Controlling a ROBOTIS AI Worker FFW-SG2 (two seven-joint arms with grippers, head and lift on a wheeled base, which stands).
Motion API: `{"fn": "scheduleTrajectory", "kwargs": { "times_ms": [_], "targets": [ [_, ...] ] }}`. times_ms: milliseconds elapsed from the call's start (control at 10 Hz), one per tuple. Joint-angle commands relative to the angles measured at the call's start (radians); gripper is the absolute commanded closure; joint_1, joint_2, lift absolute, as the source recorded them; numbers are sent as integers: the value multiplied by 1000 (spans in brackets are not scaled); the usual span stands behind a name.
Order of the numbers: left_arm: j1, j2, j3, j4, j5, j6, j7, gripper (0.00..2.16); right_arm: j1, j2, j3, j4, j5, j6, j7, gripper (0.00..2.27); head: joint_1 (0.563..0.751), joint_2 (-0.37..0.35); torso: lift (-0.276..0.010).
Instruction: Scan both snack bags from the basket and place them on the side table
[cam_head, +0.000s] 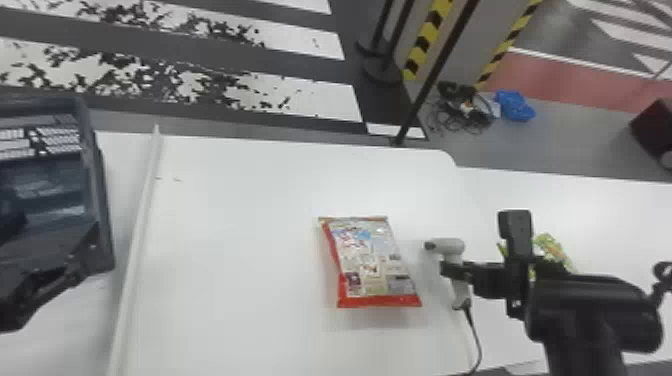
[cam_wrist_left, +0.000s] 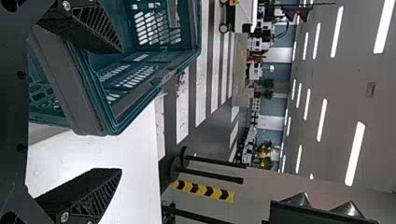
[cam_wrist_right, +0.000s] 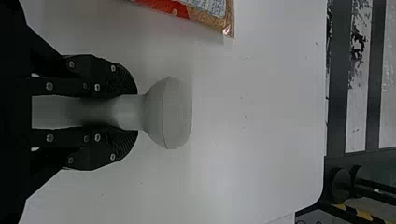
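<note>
My right gripper (cam_head: 454, 270) is shut on the handle of the grey scanner (cam_head: 447, 246), whose head faces the red snack bag (cam_head: 370, 265) lying on the white table. In the right wrist view, both fingers of the right gripper (cam_wrist_right: 133, 112) press the scanner (cam_wrist_right: 170, 113), with a corner of the red bag (cam_wrist_right: 205, 15) nearby. A green snack bag (cam_head: 552, 250) lies on the side table (cam_head: 620, 220), partly behind the right arm. At the far left, my left gripper (cam_head: 60, 285) is by the near side of the basket (cam_head: 97, 200); in the left wrist view this gripper (cam_wrist_left: 119, 109) stands open beside the basket (cam_wrist_left: 140, 95).
A raised white strip (cam_head: 135, 240) runs along the table between basket and red bag. The scanner's cable (cam_head: 475, 335) hangs toward the front edge. Beyond the table stand black posts (cam_head: 435, 75); cables and a blue bundle (cam_head: 515, 106) lie on the floor.
</note>
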Motion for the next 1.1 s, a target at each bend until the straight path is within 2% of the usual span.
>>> {"fn": "scheduleTrajectory", "kwargs": {
  "times_ms": [0,100,200,300,700,800,1000],
  "targets": [
    [-1,0,0,0,0,0,0,90,-4,-1,5,15,6,-7,0,2253,695,-307,-75],
    [0,0,0,0,0,0,0,90,-6,-1,8,18,12,-7,0,2253,695,-307,-75],
    [0,0,0,0,0,0,0,90,-4,1,8,16,12,-7,-8,2142,695,-307,-75],
    [0,-2,0,0,0,0,0,90,-4,1,11,16,10,-7,-17,1885,695,-309,-75],
    [0,-2,0,0,0,0,0,90,-4,1,13,16,7,-4,-32,380,695,-311,-75],
    [0,-3,0,0,0,0,0,90,-3,1,10,15,7,-1,-44,147,695,-312,-75],
    [0,-5,2,0,0,0,0,90,16,7,-10,-31,-3,14,-63,103,695,-319,-75]
  ]
}}
